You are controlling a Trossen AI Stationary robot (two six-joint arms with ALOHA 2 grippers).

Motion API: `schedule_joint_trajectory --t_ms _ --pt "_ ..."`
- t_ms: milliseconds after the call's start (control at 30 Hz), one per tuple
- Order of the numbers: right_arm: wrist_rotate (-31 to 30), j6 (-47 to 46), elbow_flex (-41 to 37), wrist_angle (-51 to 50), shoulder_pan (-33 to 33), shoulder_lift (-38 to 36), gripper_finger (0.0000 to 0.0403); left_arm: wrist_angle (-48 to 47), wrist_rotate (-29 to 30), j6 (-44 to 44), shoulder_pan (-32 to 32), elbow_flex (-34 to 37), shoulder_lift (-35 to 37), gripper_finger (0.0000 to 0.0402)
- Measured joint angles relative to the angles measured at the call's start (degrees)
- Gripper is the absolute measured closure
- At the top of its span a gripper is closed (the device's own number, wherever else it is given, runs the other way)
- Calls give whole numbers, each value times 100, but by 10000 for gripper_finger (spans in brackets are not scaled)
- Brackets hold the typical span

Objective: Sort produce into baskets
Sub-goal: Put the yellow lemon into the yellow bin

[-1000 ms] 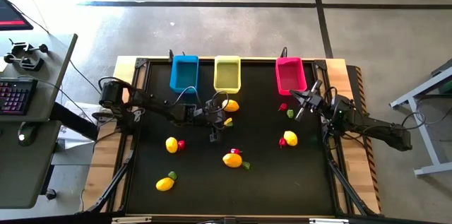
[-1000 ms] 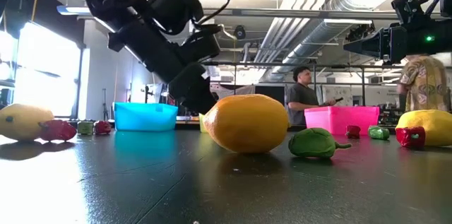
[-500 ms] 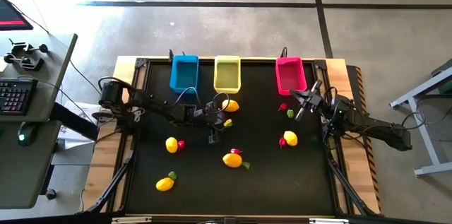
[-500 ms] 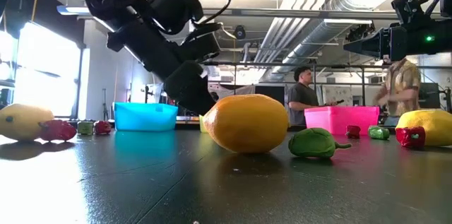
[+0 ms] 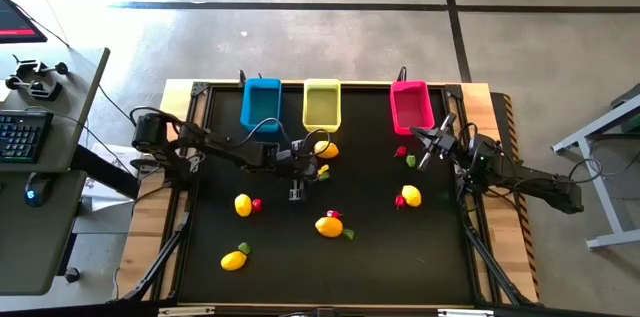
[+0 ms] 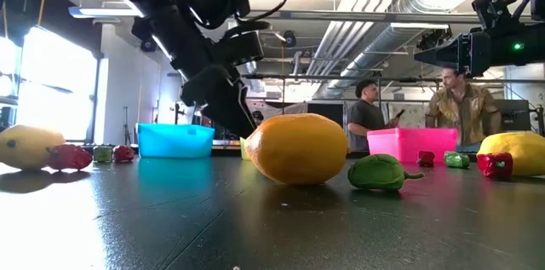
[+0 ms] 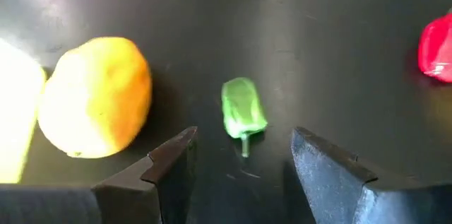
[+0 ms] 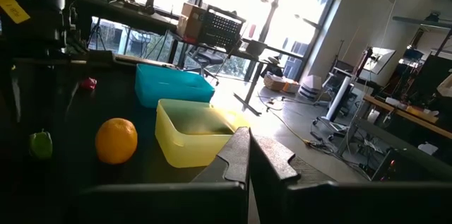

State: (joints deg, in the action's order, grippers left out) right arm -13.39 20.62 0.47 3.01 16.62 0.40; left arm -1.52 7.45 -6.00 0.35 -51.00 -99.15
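Just beyond the open left hand [image 7: 244, 155] lies a green piece [image 7: 242, 114].

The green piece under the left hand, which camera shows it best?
The left wrist view: the green piece lies close, between the open left hand fingers, beside a lemon. The high view shows only a speck; the right wrist view shows it dimly.

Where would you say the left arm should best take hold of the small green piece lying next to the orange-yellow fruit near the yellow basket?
Probably across the plump body of the green piece, not its thin stem. It lies flat on the table, with its long axis running between the open jaws of the left gripper, so coming straight down should bracket its narrow width. The orange-yellow fruit sits close on one side, so keep that jaw clear of it.
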Motion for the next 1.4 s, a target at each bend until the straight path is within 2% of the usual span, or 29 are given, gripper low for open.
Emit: schedule_joint_trajectory --t_ms 233,333,500,700,800,867,1067,1267,1400 --pt "2 0 2 0 0 0 403 47 96 -177 185 -78 0 188" --pt "0 0 1 -1 0 0 403 -384 177 -231 318 -496 -7 188" --pt "2 0 2 0 -1 0 403 -1240 164 -812 524 -1267 -7 191" --pt "2 0 1 -1 0 0 403 -2258 -311 -1268 801 -2104 -243 235" --pt "2 0 0 0 0 0 403 -2758 -331 -1397 874 -2515 -481 250" --pt "2 0 1 0 -1 0 403 -3073 -140 -1642 877 -2769 -668 248" --pt "2 1 2 0 0 0 403 -3440 503 -1826 858 -3256 -1290 199" --pt "2 0 0 -2 -2 0 403 -3515 705 -1816 858 -3553 -1687 134" --pt "2 0 0 0 -2 0 403 -3594 729 -1818 861 -3589 -1753 113"
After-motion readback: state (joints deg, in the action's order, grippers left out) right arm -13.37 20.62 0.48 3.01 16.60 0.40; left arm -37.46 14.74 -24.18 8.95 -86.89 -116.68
